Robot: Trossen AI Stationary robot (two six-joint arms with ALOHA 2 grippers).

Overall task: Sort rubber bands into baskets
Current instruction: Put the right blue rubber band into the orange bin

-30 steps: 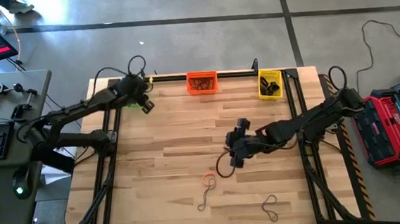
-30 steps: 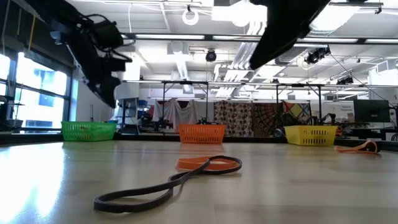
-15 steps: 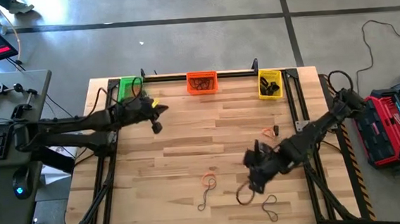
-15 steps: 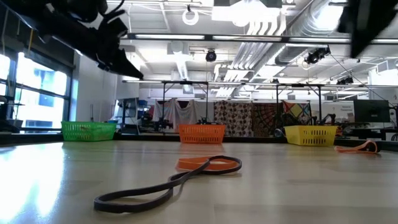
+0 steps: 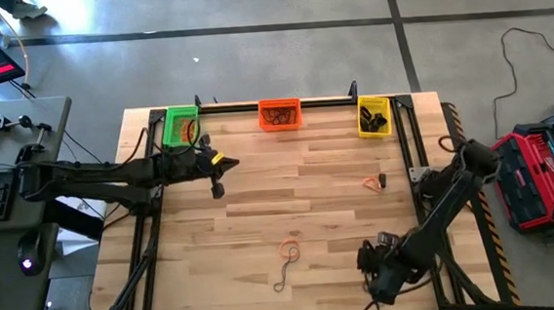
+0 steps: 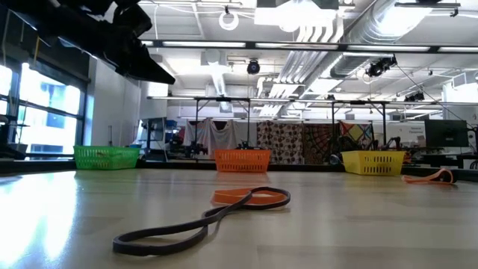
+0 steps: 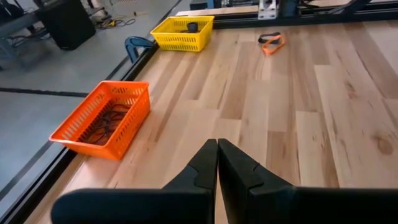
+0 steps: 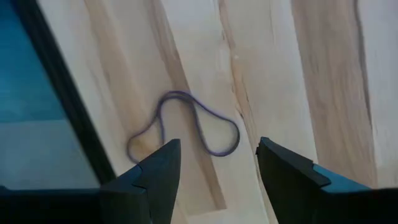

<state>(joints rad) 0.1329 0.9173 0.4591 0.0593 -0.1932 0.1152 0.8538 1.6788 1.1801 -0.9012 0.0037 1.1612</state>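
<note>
Dark band point(image 8: 186, 124), seemingly unobstructed, between spread tool point(image 8: 217, 165) fingers

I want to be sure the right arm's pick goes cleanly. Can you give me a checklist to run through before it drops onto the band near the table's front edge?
1. Right end effector open: ok, fingers stand wide apart.
2. Dark rubber band lined up: ok, it lies flat just ahead of the gap between the fingers in the right wrist view.
3. Band clear of other bands: ok, nothing overlaps it.
4. Margin to the table's edge: not ok, the band lies close to the dark edge rail.
5. Left end effector out of the way: ok, shut and empty, far off near the green basket.
6. Which basket this band belongs in: cannot tell.
</note>
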